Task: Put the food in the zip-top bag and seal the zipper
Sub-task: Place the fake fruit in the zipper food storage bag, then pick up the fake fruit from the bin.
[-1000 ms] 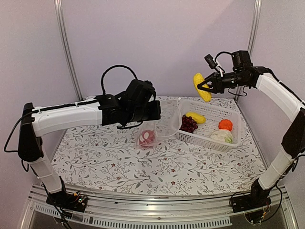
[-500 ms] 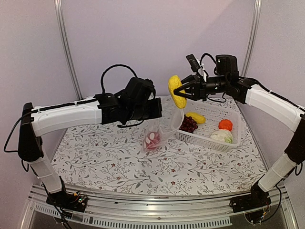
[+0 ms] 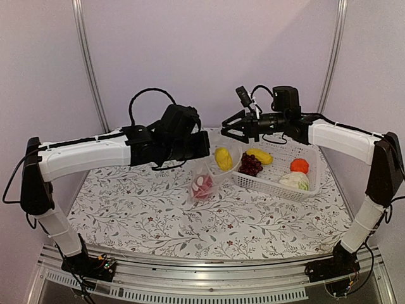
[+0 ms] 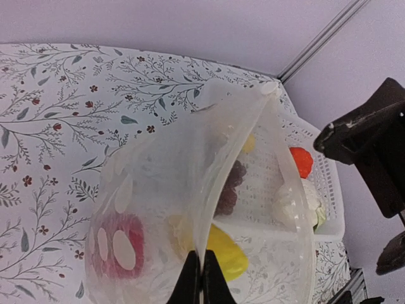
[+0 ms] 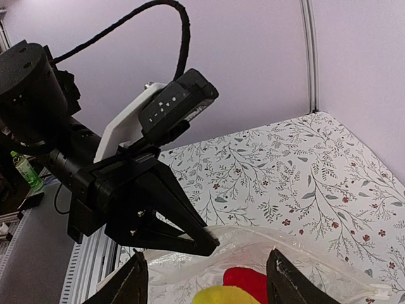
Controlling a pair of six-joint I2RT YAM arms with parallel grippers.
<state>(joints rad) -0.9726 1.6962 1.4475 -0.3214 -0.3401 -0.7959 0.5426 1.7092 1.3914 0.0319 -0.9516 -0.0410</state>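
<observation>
- R pincer (image 3: 226, 126): jaws spread, empty, poised just above the mouth of the zip-top bag (image 3: 214, 172).
- L pincer (image 3: 207, 151): pressed together on the bag's upper edge, holding the mouth up & open; wrist view confirms the pinch on the film.
- In bag: first yellow piece (image 3: 223, 158) near the mouth, red pepper (image 3: 202, 185) lower down.
- Key relation: remaining food sits in the white basket (image 3: 269, 189), just beside the bag, to the right of & below R pincer; R arm is nearer.
- Second yellow piece (image 3: 259, 155) lies long axis approx. left-right, next to grape bunch (image 3: 250, 165); orange fruit (image 3: 299, 165) & cabbage (image 3: 295, 181) are further right.
- Change vs. earlier frames: first yellow piece was clamped in R pincer, over the basket, then beside the bag; now it is released inside & the jaws are wider.
- Bag mouth not yet sealed.
</observation>
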